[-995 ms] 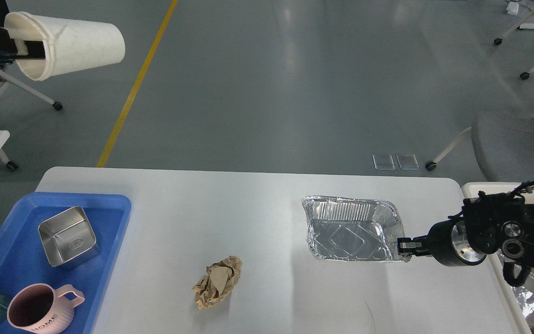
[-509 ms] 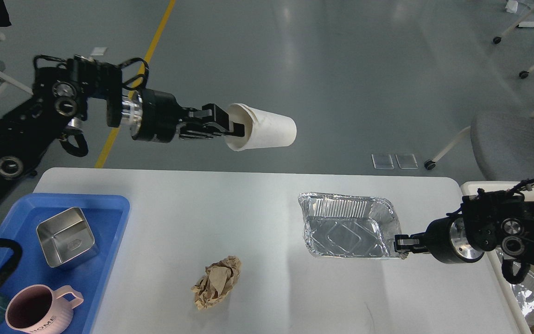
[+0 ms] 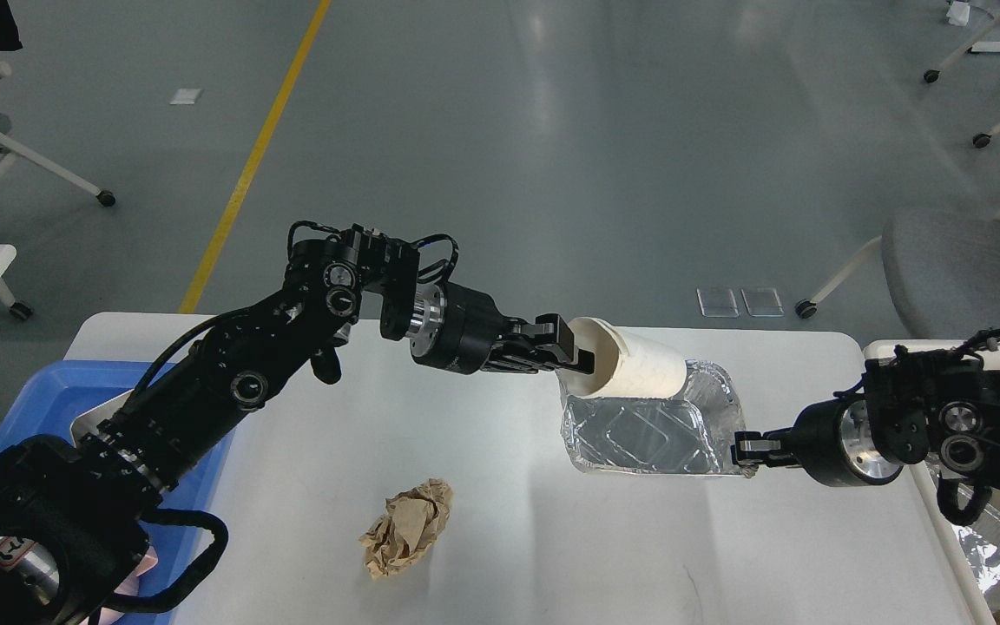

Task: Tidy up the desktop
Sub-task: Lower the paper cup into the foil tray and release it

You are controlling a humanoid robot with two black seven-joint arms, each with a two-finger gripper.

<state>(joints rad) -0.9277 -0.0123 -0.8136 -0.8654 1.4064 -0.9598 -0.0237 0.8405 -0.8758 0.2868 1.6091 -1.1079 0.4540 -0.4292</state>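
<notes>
One white paper cup (image 3: 639, 371), one crumpled paper ball (image 3: 407, 526) and one blue tray (image 3: 57, 391). Two foil trays show: one held over the tabletop (image 3: 652, 430), another at the right edge (image 3: 999, 560).

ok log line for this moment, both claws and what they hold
left claw shut on paper cup rim, over foil tray | right claw shut on foil tray corner | crumpled paper on desktop

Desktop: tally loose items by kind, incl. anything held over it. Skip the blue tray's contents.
Foil tray: 1, its right rim pinched by the right tool
Paper cup: 1, held on its side by the left tool, over the foil tray
Crumpled brown paper: 1, on the desktop
Total: 3
</notes>
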